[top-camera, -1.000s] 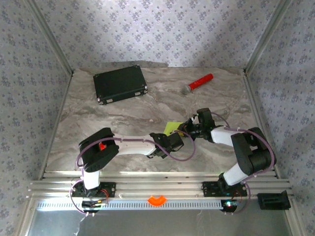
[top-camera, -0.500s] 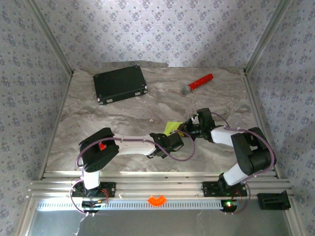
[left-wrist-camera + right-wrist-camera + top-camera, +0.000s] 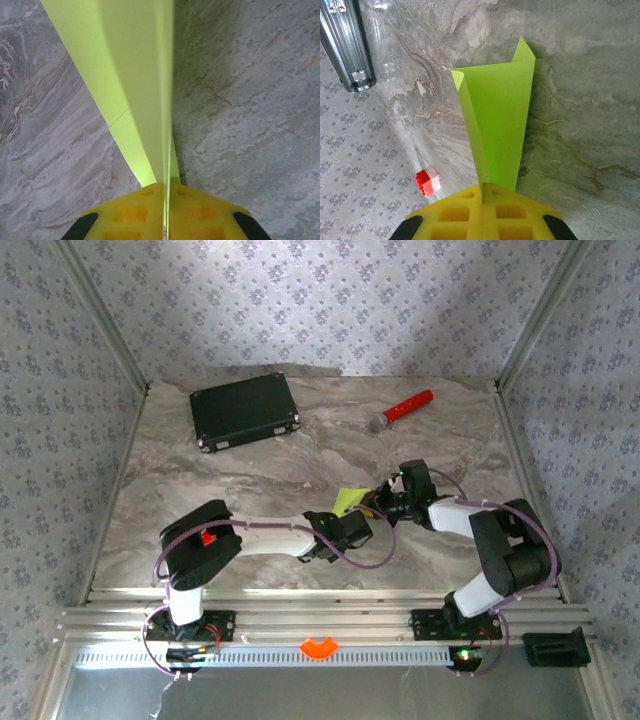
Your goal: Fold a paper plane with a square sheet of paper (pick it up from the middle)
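The left arm [image 3: 270, 535] lies low, stretched rightward from its base with the wrist angled up toward the middle. The right arm [image 3: 455, 515] folds sharply at the elbow and reaches leftward, so the two wrists almost meet near the centre. The left jaws are pressed together, their yellow pads [image 3: 130, 215] flush and pinching the folded lime sheet [image 3: 135, 85], and the right jaws are likewise closed tight on that same sheet from the opposite side.

You look down on a grey marbled tabletop [image 3: 250, 470], boxed by floral-papered walls [image 3: 330, 300] and aluminium corner posts [image 3: 100, 315].
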Motion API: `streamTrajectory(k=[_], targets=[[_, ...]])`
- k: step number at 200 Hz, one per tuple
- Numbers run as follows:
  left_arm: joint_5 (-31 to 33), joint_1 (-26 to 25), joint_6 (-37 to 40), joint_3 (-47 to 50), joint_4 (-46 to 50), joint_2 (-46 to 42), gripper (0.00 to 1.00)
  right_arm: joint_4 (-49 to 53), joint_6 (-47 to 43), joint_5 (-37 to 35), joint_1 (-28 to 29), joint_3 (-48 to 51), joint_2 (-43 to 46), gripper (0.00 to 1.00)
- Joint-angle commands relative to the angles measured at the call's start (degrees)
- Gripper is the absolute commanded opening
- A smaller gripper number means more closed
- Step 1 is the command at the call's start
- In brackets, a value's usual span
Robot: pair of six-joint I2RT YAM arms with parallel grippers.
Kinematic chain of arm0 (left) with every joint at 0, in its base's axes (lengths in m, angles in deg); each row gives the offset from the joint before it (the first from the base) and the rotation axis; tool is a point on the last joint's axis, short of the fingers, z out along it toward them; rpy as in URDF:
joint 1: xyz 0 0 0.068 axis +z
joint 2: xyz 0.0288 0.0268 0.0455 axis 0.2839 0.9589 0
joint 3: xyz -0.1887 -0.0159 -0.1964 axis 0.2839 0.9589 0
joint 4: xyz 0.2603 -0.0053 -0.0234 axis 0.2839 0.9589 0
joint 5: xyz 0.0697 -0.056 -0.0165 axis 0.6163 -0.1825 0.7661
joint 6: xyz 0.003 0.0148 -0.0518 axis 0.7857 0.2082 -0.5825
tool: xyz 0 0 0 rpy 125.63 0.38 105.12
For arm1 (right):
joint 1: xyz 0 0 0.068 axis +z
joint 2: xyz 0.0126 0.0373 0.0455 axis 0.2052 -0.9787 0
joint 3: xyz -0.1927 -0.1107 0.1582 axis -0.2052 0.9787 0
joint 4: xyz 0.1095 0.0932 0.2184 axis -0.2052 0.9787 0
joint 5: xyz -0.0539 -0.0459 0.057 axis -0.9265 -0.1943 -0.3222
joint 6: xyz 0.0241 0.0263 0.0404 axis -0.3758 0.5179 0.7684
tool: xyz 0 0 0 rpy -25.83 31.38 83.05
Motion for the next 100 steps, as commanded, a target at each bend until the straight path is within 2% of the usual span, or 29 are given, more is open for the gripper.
streamTrajectory(k=[1,20,46,100], targets=[[0.5,-0.6,0.0,0.6,0.3,-1.5,0.1,2.5,-0.5,-0.6,0.2,-1.3,1.7,0.07],[0.1,-0.5,-0.4,0.7,0.2,-1.4,0.1,7.8,-3.2,-2.3,-0.6,-2.0,3.9,0.21],[-0.6,-0.5,-1.1,0.9,0.2,-1.4,0.11,15.9,-8.5,-5.1,-2.4,-2.8,7.1,0.25],[-0.4,-0.5,-0.6,0.2,0.1,-1.0,0.13,11.7,-6.2,0.5,-2.5,-2.3,4.2,0.42]])
